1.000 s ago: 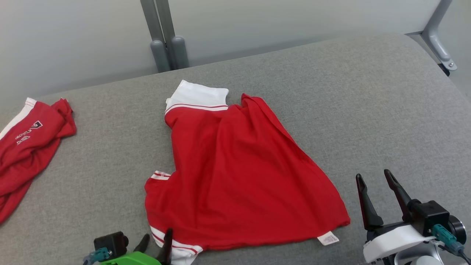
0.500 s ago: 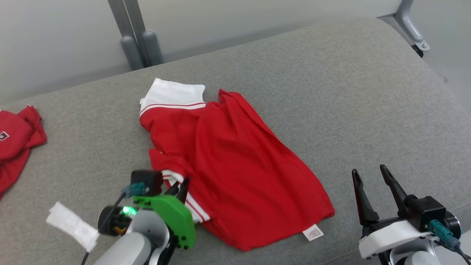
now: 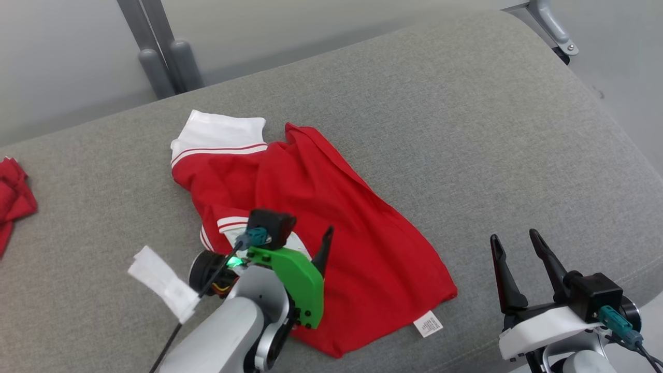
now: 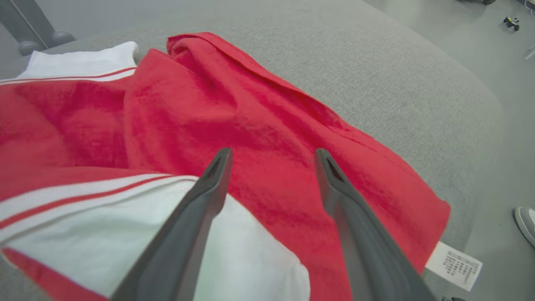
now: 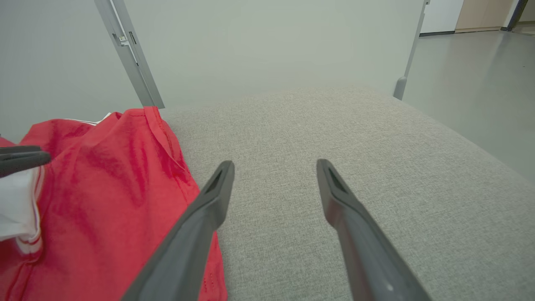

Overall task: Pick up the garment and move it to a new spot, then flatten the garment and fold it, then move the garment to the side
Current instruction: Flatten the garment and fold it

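The red garment (image 3: pixel 352 217) with white, red-striped sleeve cuffs lies spread on the grey cushion (image 3: pixel 466 129). Its near sleeve (image 3: pixel 228 224) is folded back onto the red body; the far sleeve (image 3: pixel 222 132) lies flat. My left gripper (image 3: pixel 303 235) hovers over the folded sleeve, open and holding nothing. From the left wrist, its fingers (image 4: pixel 272 151) straddle red cloth (image 4: pixel 259 113), the white cuff (image 4: pixel 146 217) under the left finger. My right gripper (image 3: pixel 514 237) stands open over bare cushion right of the hem, again seen from its own wrist (image 5: pixel 274 163) beside the garment (image 5: pixel 104 179).
A second red garment (image 3: pixel 13 199) lies at the cushion's far left edge. Grey posts (image 3: pixel 166 52) stand behind, and a metal bracket (image 3: pixel 554 28) sits at the back right corner. The cushion rounds off to the right. A grey shoe (image 4: pixel 526 219) is on the floor.
The head camera has turned right. My left gripper carried the near sleeve up and over onto the garment's body, then opened and let it go. The right gripper stayed put.
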Motion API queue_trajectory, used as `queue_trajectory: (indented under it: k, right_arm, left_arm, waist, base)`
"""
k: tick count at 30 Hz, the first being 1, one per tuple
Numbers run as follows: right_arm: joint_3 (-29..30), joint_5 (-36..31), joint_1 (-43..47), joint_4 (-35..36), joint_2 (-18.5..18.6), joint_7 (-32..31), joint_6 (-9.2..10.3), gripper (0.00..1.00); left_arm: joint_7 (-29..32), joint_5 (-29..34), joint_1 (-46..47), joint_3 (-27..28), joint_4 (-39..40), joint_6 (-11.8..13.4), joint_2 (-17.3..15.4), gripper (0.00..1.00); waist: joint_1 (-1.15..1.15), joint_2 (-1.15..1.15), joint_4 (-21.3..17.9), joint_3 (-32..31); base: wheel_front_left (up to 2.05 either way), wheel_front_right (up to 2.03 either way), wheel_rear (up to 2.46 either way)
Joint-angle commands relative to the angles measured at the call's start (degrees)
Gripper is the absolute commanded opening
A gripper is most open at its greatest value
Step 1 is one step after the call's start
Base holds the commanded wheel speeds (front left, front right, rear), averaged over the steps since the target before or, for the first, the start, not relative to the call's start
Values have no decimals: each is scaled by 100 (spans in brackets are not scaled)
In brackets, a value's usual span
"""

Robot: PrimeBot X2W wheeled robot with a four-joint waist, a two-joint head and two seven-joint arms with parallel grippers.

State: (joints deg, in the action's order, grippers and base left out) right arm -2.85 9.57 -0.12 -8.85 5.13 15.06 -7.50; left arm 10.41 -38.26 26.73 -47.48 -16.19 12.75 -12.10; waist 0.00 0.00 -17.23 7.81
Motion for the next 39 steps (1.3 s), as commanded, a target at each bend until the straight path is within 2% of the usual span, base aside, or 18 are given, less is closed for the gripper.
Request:
queue_trajectory:
  k: [1,8,12,20,27,31,33,34,35,36,39]
  right_arm:
    - [29,-5,83,-4,-6,17,2,100]
    - [100,-35,145,28,-15,17,2,100]
    - [92,-18,102,55,2,17,2,100]
    - [43,12,-16,53,45,17,2,100]
    - [60,12,38,25,37,17,2,100]
    - [43,17,-31,11,19,17,2,100]
    - [44,24,-50,13,16,17,2,100]
    - [47,22,-56,16,17,17,2,100]
    - [53,25,-65,21,18,17,2,100]
    - [63,26,-63,23,24,17,2,100]
    - [126,15,37,31,41,17,2,100]
  left_arm:
    - [-104,-33,-199,87,135,59,-129,100]
    - [-87,-169,-1131,449,1249,561,-1047,100]
    - [56,-259,-1482,475,1659,633,-1343,100]
    - [239,-462,-1505,257,1791,510,-1034,100]
    - [409,-481,-1591,78,1743,415,-1115,100]
    - [290,-317,-1477,126,1649,546,-1156,100]
    - [208,-349,-1405,182,1577,556,-1044,100]
    - [173,-379,-1372,209,1516,555,-996,96]
    - [123,-344,-1318,210,1419,529,-970,41]
    - [94,-325,-1276,208,1339,492,-953,3]
    - [21,-250,-1116,134,1077,343,-870,0]
  waist:
    - [0,0,23,-40]
    - [0,0,119,-145]
    - [0,0,187,-84]
    - [0,0,118,29]
    - [0,0,0,61]
    - [0,0,-52,92]
    - [0,0,-65,103]
    - [0,0,-68,112]
    - [0,0,-69,121]
    - [0,0,-63,123]
    - [0,0,41,110]
  base:
    - [0,0,0]
    - [0,0,0]
    - [0,0,0]
    - [0,0,0]
    - [0,0,0]
    - [0,0,0]
    - [0,0,0]
    - [0,0,0]
    - [0,0,0]
    - [0,0,0]
    - [0,0,0]
